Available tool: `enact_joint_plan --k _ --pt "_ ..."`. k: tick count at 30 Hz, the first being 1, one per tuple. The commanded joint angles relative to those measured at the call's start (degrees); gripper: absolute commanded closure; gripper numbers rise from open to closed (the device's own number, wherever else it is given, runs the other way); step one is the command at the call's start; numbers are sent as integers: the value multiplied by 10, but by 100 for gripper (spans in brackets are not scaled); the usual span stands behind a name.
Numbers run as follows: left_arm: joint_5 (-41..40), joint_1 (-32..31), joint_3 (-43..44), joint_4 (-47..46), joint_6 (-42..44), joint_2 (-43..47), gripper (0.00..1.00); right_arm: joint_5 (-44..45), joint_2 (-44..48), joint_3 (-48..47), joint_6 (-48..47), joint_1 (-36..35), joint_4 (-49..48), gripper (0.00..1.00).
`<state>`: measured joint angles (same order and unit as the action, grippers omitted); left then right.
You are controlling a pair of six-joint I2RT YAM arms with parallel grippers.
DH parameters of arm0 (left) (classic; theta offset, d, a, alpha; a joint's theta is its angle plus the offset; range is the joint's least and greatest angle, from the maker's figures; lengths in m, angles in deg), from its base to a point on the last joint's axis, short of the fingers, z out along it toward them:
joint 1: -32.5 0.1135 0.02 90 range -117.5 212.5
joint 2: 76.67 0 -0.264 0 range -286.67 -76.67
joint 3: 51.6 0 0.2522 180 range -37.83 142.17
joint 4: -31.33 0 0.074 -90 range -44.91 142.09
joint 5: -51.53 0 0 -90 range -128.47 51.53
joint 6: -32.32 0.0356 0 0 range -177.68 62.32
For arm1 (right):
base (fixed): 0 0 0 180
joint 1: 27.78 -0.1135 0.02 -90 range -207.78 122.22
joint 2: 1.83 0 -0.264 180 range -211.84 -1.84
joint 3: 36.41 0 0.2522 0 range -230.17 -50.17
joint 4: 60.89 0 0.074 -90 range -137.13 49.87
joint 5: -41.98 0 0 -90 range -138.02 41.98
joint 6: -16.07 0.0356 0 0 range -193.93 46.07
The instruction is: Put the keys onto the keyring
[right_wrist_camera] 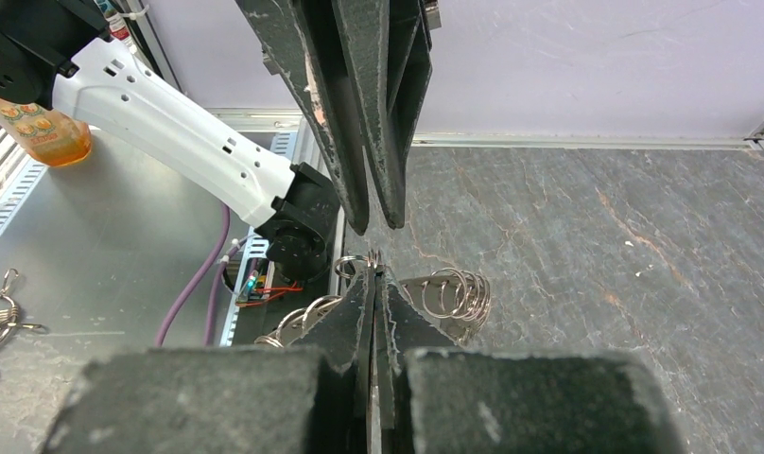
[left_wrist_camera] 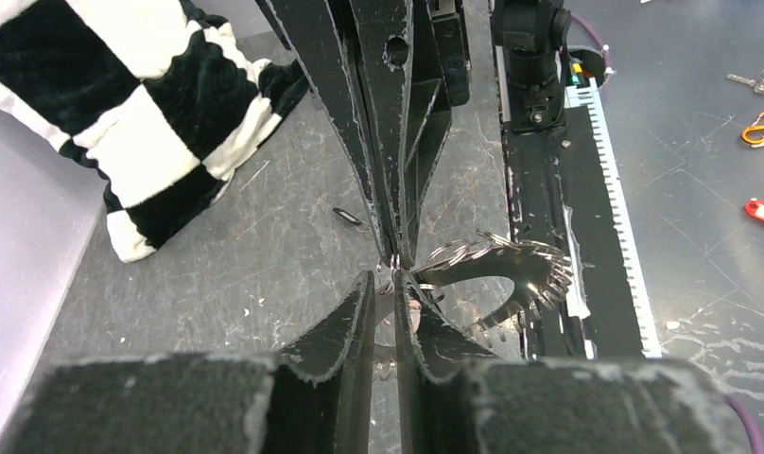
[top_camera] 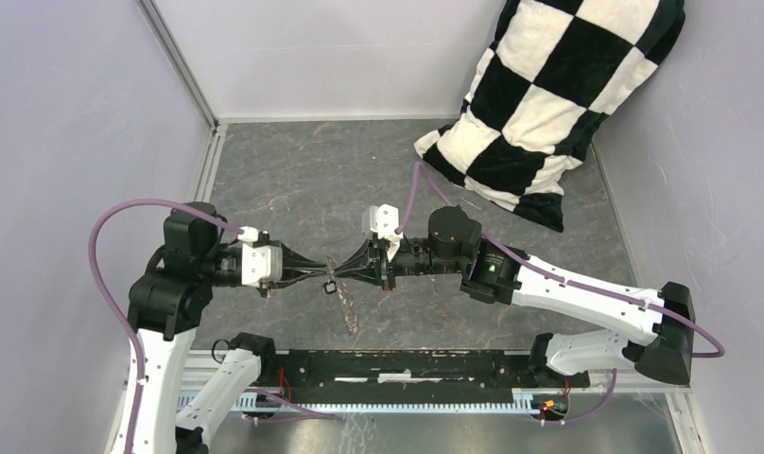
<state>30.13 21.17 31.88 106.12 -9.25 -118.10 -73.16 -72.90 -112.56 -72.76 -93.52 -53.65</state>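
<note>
Silvery toothed keyring — right fingers pressed together at its edge, left fingers nearly closed, grip unclear.

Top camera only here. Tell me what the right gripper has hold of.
Observer: From the left wrist camera, the right gripper is shut on the rim of the keyring, whose toothed side points towards the arm bases.
Operator: Find a loose key.
Observer: One small black key lies on the table, between the right gripper and the pillow.
Operator: Report the other arm.
Observer: The left gripper meets the right one at the ring, with a narrow gap between its jaws. Whether it holds anything, I cannot tell.
</note>
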Motion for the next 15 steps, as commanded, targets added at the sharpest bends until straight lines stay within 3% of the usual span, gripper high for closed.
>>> enact_joint_plan --k 1,15 --pt "5 2 -12 9 -29 0 81 1 16 -21 -5 0 -38 99" --pt "22 2 -34 -8 -44 -2 81 -8 4 -29 1 0 -49 99"
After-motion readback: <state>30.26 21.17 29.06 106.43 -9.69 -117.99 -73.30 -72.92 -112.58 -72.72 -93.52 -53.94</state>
